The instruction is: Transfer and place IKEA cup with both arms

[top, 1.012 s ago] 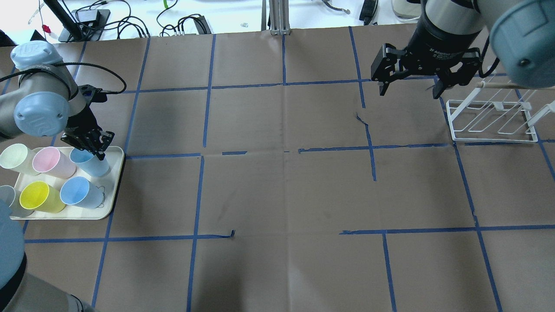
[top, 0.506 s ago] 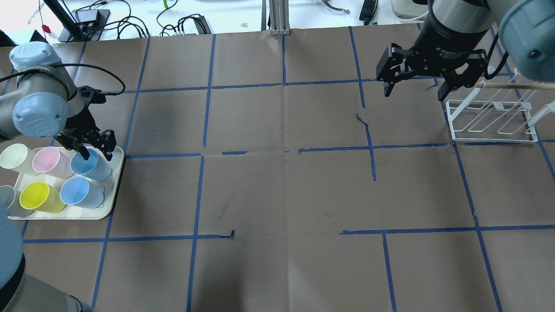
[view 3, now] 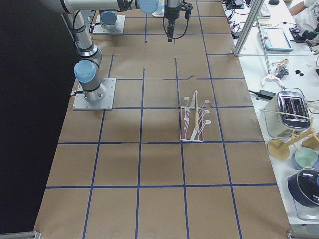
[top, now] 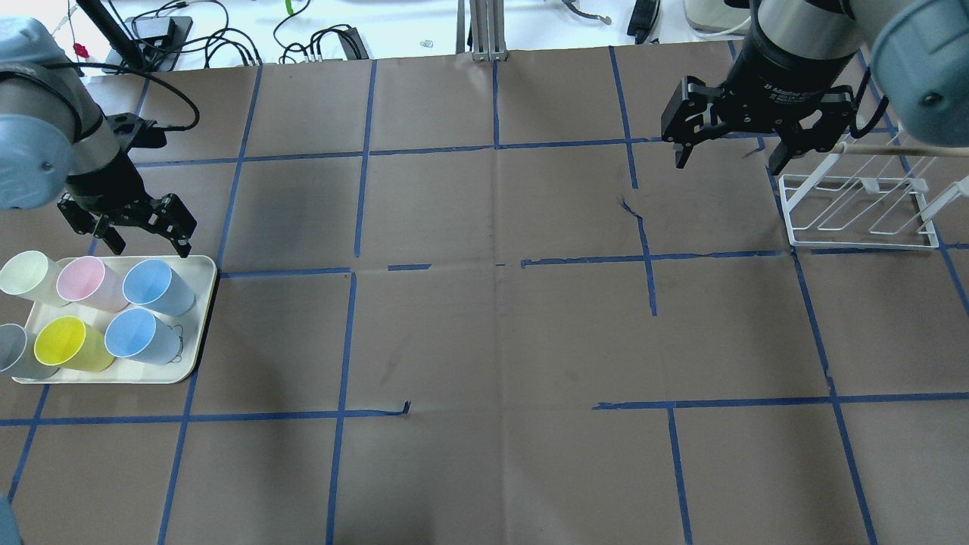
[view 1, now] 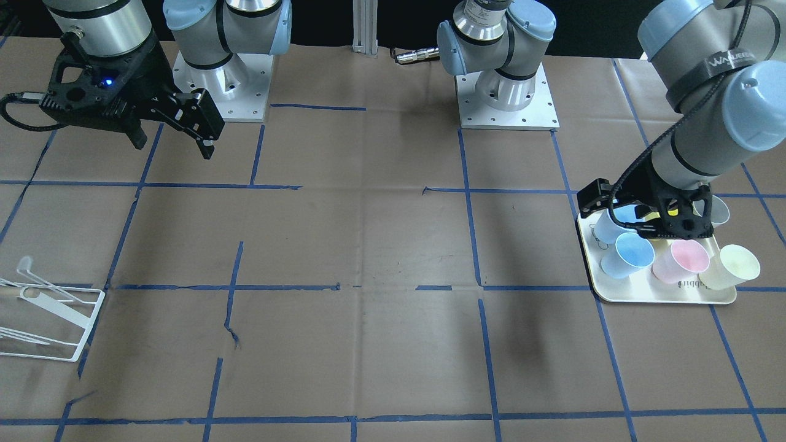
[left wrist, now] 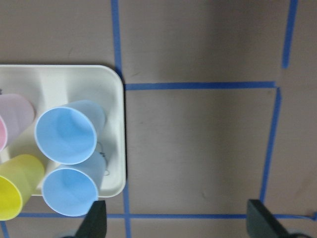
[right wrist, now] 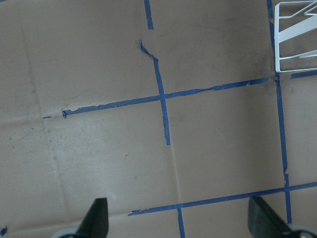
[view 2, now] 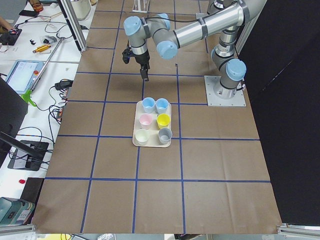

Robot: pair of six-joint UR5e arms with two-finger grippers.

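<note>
Two alike light-blue cups stand on a cream tray at the table's left: the far one and the near one. Both show in the left wrist view, far and near, and in the front view. My left gripper is open and empty, raised high near the tray's right end, touching no cup. My right gripper is open and empty, high over the far right of the table, beside the wire rack.
A pink cup, a pale cream cup, a yellow cup and a grey cup share the tray. A white wire rack stands at the far right. Brown paper with blue tape lines covers the table.
My left gripper has come off the far blue cup's rim, opened wider and pulled up and away. The cup stays on the tray. The right gripper has barely shifted.
</note>
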